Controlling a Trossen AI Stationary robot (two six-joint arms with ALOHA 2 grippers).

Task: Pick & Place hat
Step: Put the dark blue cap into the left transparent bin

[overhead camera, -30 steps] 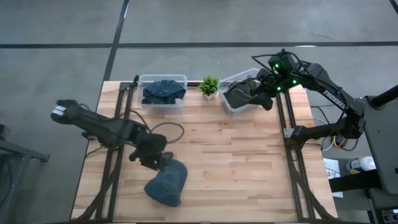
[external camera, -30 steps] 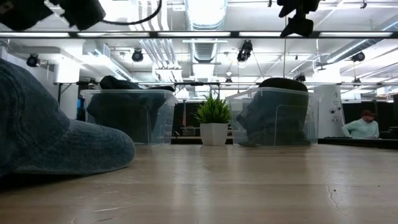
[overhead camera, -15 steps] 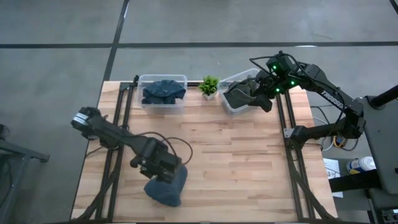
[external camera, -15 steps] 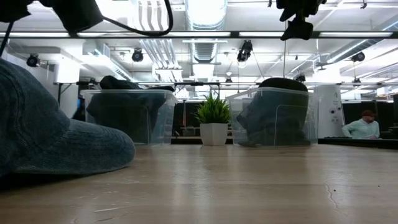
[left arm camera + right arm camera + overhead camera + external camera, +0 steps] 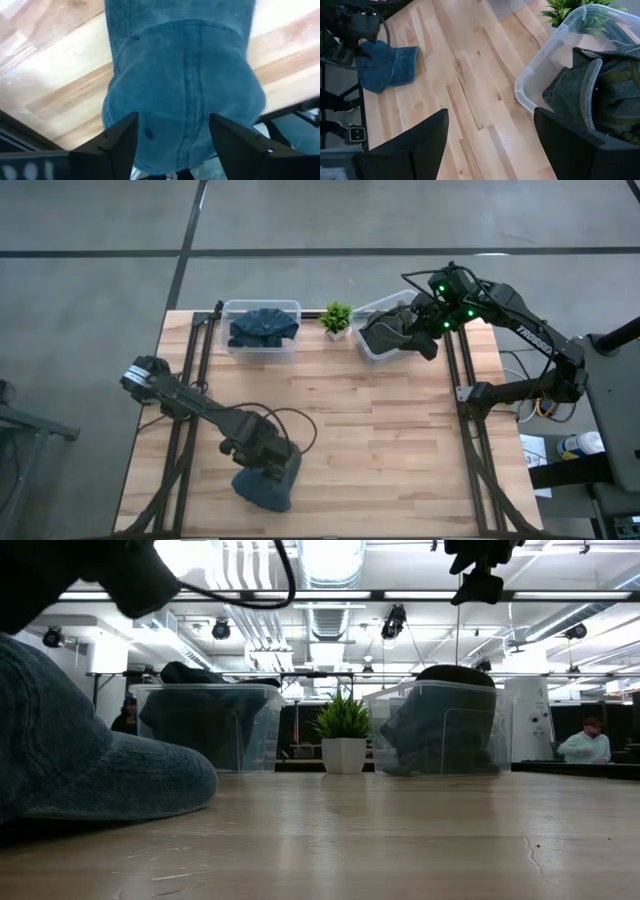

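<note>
From above, I see my left gripper (image 5: 265,461) angled down over the soft blue denim hat (image 5: 268,480), which lies at seven o'clock on the pale plank table (image 5: 380,440). My right gripper (image 5: 428,340) hangs above the clear plastic bin (image 5: 377,344) at one o'clock.

In the left wrist view, both fingers (image 5: 117,140) stand wide apart astride the hat's stitched crown, gripping nothing.

The right wrist view shows open, empty jaws.

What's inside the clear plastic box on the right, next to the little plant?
The right bin holds a dark grey-green hat, bunched up and poking above the rim. Anything beneath it is covered.
</note>
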